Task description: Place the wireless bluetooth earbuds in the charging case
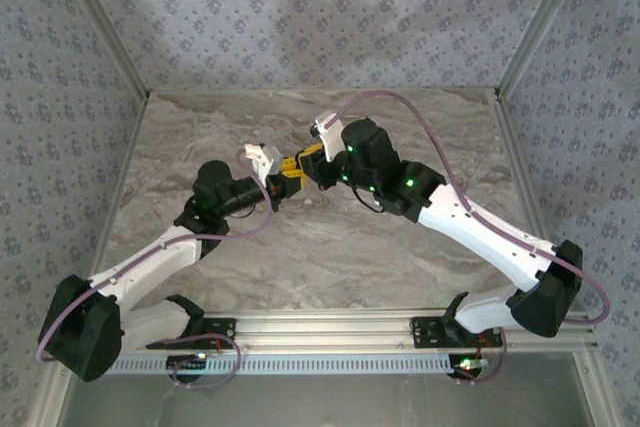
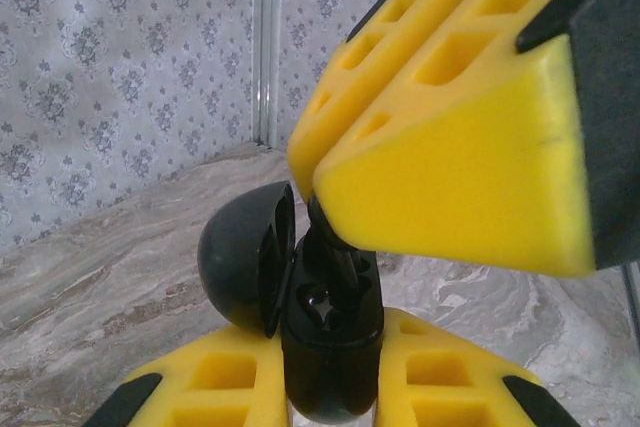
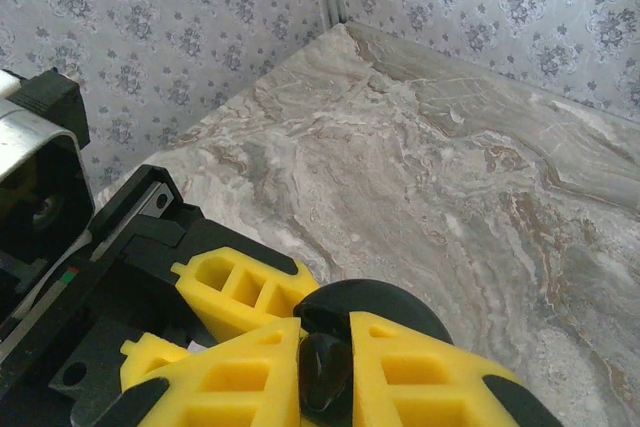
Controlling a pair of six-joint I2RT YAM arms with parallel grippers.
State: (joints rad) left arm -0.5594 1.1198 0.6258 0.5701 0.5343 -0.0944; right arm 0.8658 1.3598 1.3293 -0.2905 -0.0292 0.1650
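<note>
Left claw point(image 2: 330, 382) clamps the glossy rounded black charging case point(image 2: 330, 342), right claw point(image 3: 325, 379) pinching a shiny earbud point(image 3: 322, 367) at its mouth

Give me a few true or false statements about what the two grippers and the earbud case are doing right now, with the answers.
1. The charging case has its lid open. True.
2. The right gripper is empty. False: it pinches an earbud.
3. The left gripper holds the charging case. True.
4. The grippers sit at opposite ends of the table. False: they meet over its middle.
</note>
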